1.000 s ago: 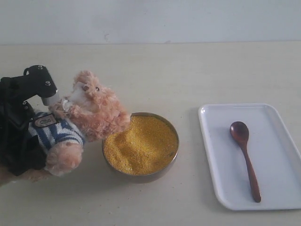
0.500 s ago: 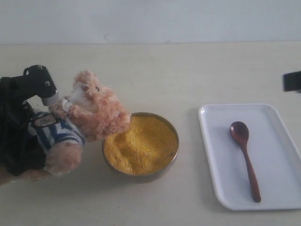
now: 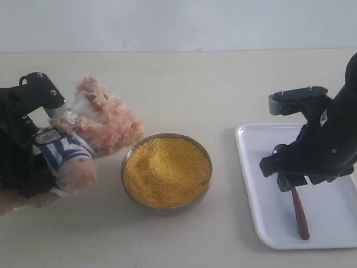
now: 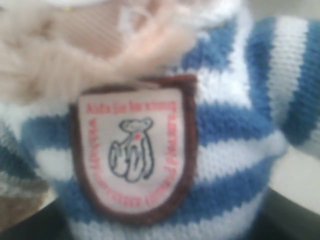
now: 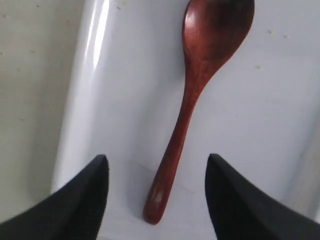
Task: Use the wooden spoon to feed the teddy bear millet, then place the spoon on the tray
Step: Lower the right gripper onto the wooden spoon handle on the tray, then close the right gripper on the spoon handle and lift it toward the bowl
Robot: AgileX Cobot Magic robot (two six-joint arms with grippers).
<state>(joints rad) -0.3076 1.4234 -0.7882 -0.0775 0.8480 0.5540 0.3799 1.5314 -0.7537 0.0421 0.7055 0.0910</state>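
The teddy bear (image 3: 97, 125) in its striped shirt leans toward the metal bowl of yellow millet (image 3: 166, 170) at the left. My left gripper (image 3: 39, 159) is shut on the bear's body, and its fingers are mostly hidden by the plush. In the left wrist view the striped shirt fills most of the picture. The wooden spoon (image 5: 192, 95) lies flat on the white tray (image 5: 125, 100). My right gripper (image 5: 156, 167) hangs open just above the spoon's handle end, one finger on each side, not touching it. From outside, the right gripper (image 3: 290, 178) covers most of the spoon's bowl, and only the bowl's tip and the spoon handle (image 3: 300, 215) show.
The bowl rim (image 3: 207, 184) sits between the bear and the tray (image 3: 329, 229). The tray lies at the table's right front. The back wall runs along the far edge of the beige table (image 3: 184, 84).
My right arm came in from the right and dropped over the spoon on the tray. The left arm pulled the bear slightly left, away from the bowl.
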